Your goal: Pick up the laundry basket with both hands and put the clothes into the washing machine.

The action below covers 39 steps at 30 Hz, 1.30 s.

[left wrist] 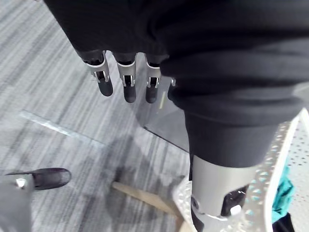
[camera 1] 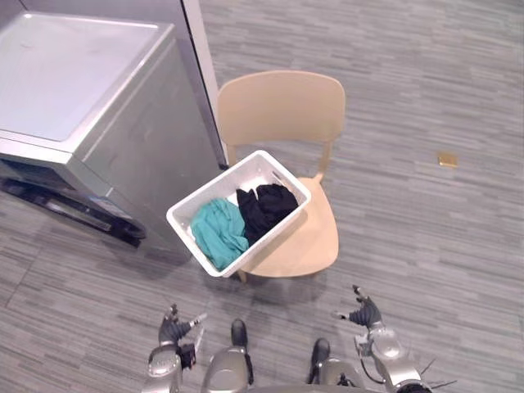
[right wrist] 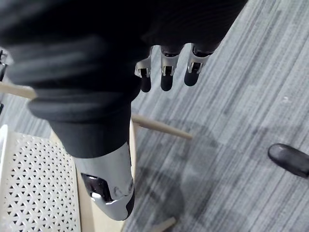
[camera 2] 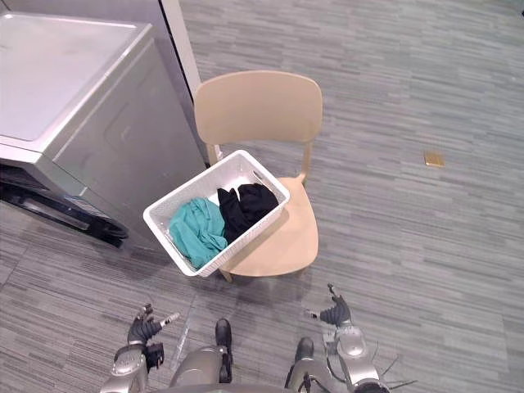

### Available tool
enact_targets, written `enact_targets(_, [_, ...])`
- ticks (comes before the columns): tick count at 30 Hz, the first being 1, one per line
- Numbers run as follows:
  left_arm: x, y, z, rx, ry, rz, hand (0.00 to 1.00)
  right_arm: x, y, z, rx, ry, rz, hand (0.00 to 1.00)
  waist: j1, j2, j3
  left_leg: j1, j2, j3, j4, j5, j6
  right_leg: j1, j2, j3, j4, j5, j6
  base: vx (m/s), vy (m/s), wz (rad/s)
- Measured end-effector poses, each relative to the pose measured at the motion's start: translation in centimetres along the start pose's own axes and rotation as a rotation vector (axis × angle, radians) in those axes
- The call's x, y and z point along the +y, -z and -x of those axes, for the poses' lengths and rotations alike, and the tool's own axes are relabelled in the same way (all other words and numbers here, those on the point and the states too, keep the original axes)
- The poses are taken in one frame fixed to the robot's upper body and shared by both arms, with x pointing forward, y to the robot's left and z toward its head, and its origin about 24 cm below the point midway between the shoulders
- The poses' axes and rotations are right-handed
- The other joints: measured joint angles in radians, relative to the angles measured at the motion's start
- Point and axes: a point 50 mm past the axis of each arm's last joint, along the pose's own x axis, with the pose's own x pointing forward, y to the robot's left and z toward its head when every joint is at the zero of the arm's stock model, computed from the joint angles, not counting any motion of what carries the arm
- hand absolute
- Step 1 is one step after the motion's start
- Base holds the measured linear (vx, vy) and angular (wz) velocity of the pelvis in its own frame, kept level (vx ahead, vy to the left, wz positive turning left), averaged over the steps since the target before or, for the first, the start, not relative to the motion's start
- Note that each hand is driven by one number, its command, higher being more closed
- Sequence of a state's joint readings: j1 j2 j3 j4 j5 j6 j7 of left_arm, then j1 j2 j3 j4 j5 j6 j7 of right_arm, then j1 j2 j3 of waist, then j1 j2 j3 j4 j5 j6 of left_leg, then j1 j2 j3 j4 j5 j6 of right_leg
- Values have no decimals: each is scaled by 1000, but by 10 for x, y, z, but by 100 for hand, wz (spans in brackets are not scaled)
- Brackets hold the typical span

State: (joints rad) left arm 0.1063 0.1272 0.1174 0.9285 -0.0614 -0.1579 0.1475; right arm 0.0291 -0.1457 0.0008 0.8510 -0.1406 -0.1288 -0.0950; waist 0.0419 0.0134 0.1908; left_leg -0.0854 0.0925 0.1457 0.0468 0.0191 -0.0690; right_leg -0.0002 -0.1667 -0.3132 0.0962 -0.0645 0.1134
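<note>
— Biggest first?
— Grey striped floor (camera 1: 426,262) all round. Silver washer (camera 1: 74,82) at the far left, with a dark strip low on its front.

— Beside it?
— Pale wooden chair (camera 1: 282,106) just right of the washer, backrest on the far side. White basket (camera 1: 211,182) on the seat, set askew, its left end hanging off the seat toward the washer.

— In the basket?
— Teal cloth (camera 1: 219,231) at the near-left end, black cloth (camera 1: 264,206) at the far-right end, touching each other.

— And the hands?
— Both low at the near edge, well short of the basket, touching nothing. Left hand (camera 1: 173,329) near-left of it, right hand (camera 1: 364,313) near-right, off the seat's front edge. Fingers straight on both, thumbs held apart, nothing in them.

— Anything more from the wrists?
— Up close from the left wrist: fingers (left wrist: 129,89) hanging over floor, thumb (left wrist: 212,193) in front of the basket's perforated wall, a sliver of teal beside it, a chair leg underneath. From the right wrist: fingers (right wrist: 165,77) over floor too, the perforated wall and seat edge past the thumb. From the head: basket and chair whole, washer in part, with both hands.

— Smallest?
— Tan square (camera 1: 447,160) on the floor, well right of the chair.
</note>
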Motion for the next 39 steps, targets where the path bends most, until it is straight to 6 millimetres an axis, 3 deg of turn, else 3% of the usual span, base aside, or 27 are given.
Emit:
enact_targets(6, [0,24,7,96,26,-49,0,7,18,3,92,-29,-5,0,1,-7,-14,12,-26,-53,-5,5,4,50,-17,-55,-13,-7,10,30,21,29])
enact_targets(10, [-10,11,2,54,78,-106,0,11,25,4,134,-39,-17,0,0,3,1,-137,-40,-138,162,-16,6,47,-20,-149,-1,-11,14,-22,21,68])
enact_targets(12, [-11,12,2,57,83,-112,0,11,22,1,135,-39,-28,0,7,9,8,-164,-21,-113,200,-31,13,48,-28,-172,19,-15,10,-101,82,45])
enact_targets(13, [-12,13,3,59,86,-114,0,10,18,-1,124,-33,-36,0,4,12,13,-166,-5,-80,205,-70,27,53,-32,-183,31,-17,10,-106,92,15])
enact_targets(16, [-8,14,2,63,72,-111,0,11,18,-1,125,-29,-54,0,-2,-6,27,-185,53,67,269,-89,24,67,-62,-207,57,-31,11,-106,74,26])
enact_targets(18, [-6,9,0,51,62,-113,0,7,24,1,149,-12,-65,0,-15,-10,29,-260,99,104,466,-123,77,64,-116,-229,102,-49,40,-67,212,48])
enact_targets(19, [-5,7,-1,44,48,-115,0,5,27,2,157,-8,-62,0,-30,-3,28,-298,143,83,598,-169,81,71,-137,-265,112,-60,72,-23,397,30])
enact_targets(21, [-9,7,0,44,56,-120,0,5,32,5,172,-8,-59,0,-28,33,21,-304,186,16,613,-269,17,93,-152,-277,119,-60,136,60,441,32])
enact_targets(22, [-7,1,-4,31,55,-139,0,8,34,6,185,-11,-70,0,-23,15,19,-319,133,15,634,-334,0,81,-210,-265,164,-67,151,251,518,67])
enact_targets(23, [-6,-7,-7,10,54,-158,0,18,36,8,199,-33,-96,0,-25,-36,16,-313,53,35,627,-354,27,72,-287,-246,201,-60,145,332,583,79])
enact_targets(24, [-5,-10,-9,2,54,-163,0,21,34,7,199,-39,-107,0,-23,-52,18,-305,24,44,628,-363,42,71,-313,-227,244,-43,131,350,400,62])
enact_targets(25, [-7,-11,-9,0,59,-162,0,24,28,4,194,-48,-109,0,-10,-38,29,-280,-9,47,626,-374,63,34,-363,-215,364,-14,-19,275,317,30])
enact_targets(26, [-10,-11,-9,-2,66,-165,0,25,25,2,187,-52,-108,0,-6,-23,38,-259,-16,47,619,-381,76,5,-375,-197,442,-7,-111,341,417,25])
enact_targets(27, [-16,-10,-8,-1,84,-168,0,27,16,-2,164,-61,-103,0,-4,-12,43,-208,-42,46,577,-367,101,-46,-374,-148,595,-54,-155,357,388,36])
enact_targets(28, [-17,-10,-7,-2,93,-182,0,29,8,-5,141,-70,-95,0,-2,-14,43,-148,-77,43,503,-346,130,-82,-329,-89,682,-105,-108,358,336,42])
enact_targets(29, [-18,-10,-7,-5,99,-193,0,30,5,-6,131,-72,-92,0,-2,-14,42,-122,-90,40,470,-337,135,-94,-295,-65,694,-128,-83,332,245,47])
enact_targets(30, [-20,-10,-7,-6,106,-198,0,32,-3,-9,105,-84,-80,0,-3,-13,43,-73,-116,25,409,-321,147,-116,-215,-35,689,-172,-62,301,171,47])
enact_targets(32, [-25,-13,-7,-16,120,-198,0,37,-10,-11,85,-107,-51,0,-3,-7,48,-15,-142,-13,340,-308,150,-165,-61,-25,597,-229,-63,345,120,56])
enact_targets(34, [-33,-16,-7,-24,137,-191,0,43,-11,-10,75,-132,-21,0,-7,11,58,25,-151,-65,317,-303,141,-206,81,4,421,-223,-87,255,30,70])
enact_targets(35, [-35,-16,-7,-28,145,-200,0,45,-12,-10,71,-137,-20,0,-6,7,56,26,-162,-73,322,-301,137,-215,100,11,350,-187,-122,241,15,95])
enact_targets(36, [-43,-16,-6,-26,171,-210,0,44,-13,-10,65,-141,-5,0,-22,25,60,28,-166,-111,342,-296,128,-192,116,14,319,-136,-172,316,50,94])
enact_targets(37, [-52,-16,-4,-30,193,-207,0,46,-21,-12,41,-152,16,0,-21,31,57,-12,-169,-126,415,-265,73,-157,104,10,271,-91,-168,336,73,91])
enact_targets(39, [-52,-17,-4,-44,190,-194,0,54,-46,-18,-37,-176,41,0,-10,7,65,-59,-157,-109,433,-286,94,-104,82,18,207,-72,-165,232,35,43])
